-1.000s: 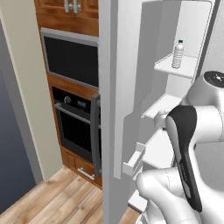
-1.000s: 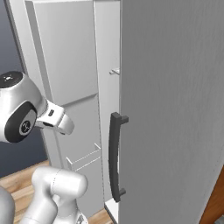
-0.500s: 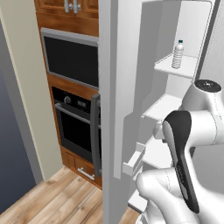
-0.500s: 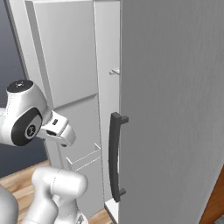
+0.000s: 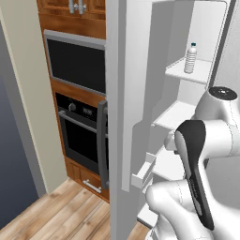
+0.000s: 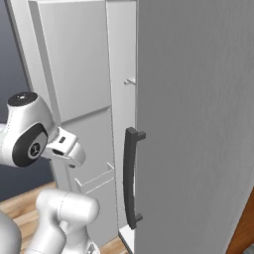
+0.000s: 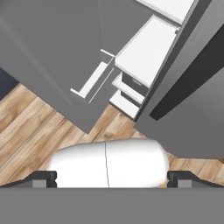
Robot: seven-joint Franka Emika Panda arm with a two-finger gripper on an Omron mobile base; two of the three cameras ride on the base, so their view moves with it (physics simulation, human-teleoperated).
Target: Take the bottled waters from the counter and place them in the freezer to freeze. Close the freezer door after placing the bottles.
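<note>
One bottled water (image 5: 191, 58) stands upright on an upper shelf (image 5: 187, 72) inside the freezer (image 5: 197, 28). The freezer door (image 5: 126, 93) hangs open, edge-on to the left of the arm, its long axis vertical. The gripper (image 7: 112, 178) points down at the floor (image 7: 30, 127), fingers spread wide, holding nothing. Judgement: door closing comes next. Door hinge and counter are hidden.

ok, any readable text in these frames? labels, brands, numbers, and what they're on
No text reads in any view.
bottled water on the freezer shelf: label band too small to read.
wall oven control panel: knob and dark display, no digits legible.
robot joint cap: a small round emblem, no letters readable.
freezer door and fridge door handle: no markings.
</note>
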